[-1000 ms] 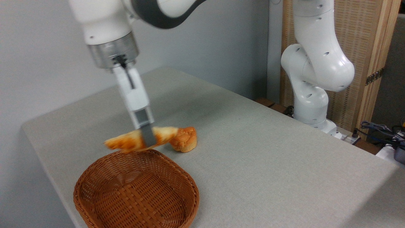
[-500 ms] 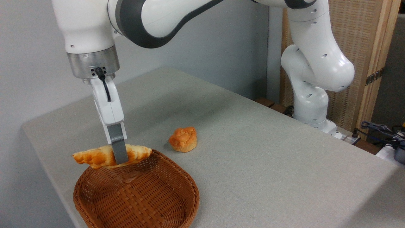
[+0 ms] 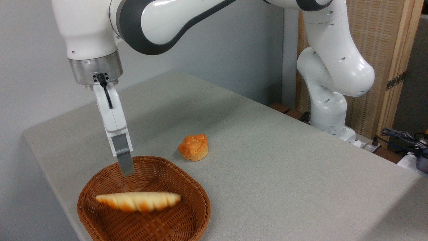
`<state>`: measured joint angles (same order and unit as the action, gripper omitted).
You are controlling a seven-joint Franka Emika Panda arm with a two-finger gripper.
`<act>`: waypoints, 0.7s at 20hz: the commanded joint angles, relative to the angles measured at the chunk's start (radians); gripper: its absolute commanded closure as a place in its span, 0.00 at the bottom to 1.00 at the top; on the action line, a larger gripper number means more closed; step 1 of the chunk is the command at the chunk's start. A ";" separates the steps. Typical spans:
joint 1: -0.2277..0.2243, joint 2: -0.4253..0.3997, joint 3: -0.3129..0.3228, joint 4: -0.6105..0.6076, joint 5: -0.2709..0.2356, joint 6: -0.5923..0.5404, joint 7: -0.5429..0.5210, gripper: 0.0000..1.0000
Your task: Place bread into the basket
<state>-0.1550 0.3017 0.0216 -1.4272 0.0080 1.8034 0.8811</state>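
Two baked items show on our table (image 3: 267,160): one long bread (image 3: 138,202) and one small round bun (image 3: 193,151). We count a single basket (image 3: 197,214), one robot arm (image 3: 334,73) and one gripper (image 3: 126,170).

We see the bread lying inside the basket, stretched left to right across its floor, clear of the gripper. It is a slim loaf tapering at both ends, with a twisted, ridged surface, pale cream banded with golden-brown. The bun is orange, muffin-shaped, with a lumpy top, and sits on the table behind and to the right of the basket, apart from it.

Our basket is woven wicker, reddish-brown, shallow and rounded-square, with a tight checker weave. It stands near the table's front left corner, and its lower edge is cut off by the bottom of the frame. A grey cloth-like cover with a fine grain lies over the table.

The arm is glossy white with dark grey joints and a brushed metal ring at the wrist; its upper part runs out of the frame. The gripper hangs over the basket's rear rim, above the bread and holding nothing. We see only one flat grey finger edge-on, so we cannot tell whether the fingers are apart or together.

To the right we make out a woven panel in a wooden frame (image 3: 378,50) and some cables (image 3: 401,137), partly cut off.
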 commanded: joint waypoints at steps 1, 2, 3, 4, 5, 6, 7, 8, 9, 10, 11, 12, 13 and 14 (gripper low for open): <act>0.009 -0.029 0.007 0.002 -0.084 0.008 -0.167 0.00; 0.014 -0.054 0.011 0.002 -0.120 0.008 -0.213 0.00; 0.015 -0.079 0.018 -0.001 -0.146 0.008 -0.244 0.00; 0.018 -0.108 0.041 -0.007 -0.158 0.007 -0.264 0.00; 0.018 -0.142 0.049 -0.034 -0.158 0.004 -0.266 0.00; 0.018 -0.182 0.051 -0.080 -0.158 0.004 -0.261 0.00; 0.020 -0.222 0.051 -0.126 -0.158 0.004 -0.258 0.00; 0.021 -0.257 0.051 -0.171 -0.158 0.004 -0.255 0.00; 0.021 -0.294 0.049 -0.218 -0.155 0.002 -0.248 0.00; 0.026 -0.332 0.044 -0.266 -0.154 0.001 -0.220 0.00; 0.055 -0.358 0.032 -0.295 -0.152 -0.010 -0.177 0.00; 0.089 -0.377 -0.009 -0.312 -0.152 -0.027 -0.148 0.00; 0.124 -0.378 -0.056 -0.314 -0.148 -0.057 -0.148 0.00; 0.130 -0.377 -0.074 -0.311 -0.145 -0.073 -0.149 0.00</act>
<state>-0.0913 -0.0216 0.0324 -1.6739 -0.1300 1.7688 0.6999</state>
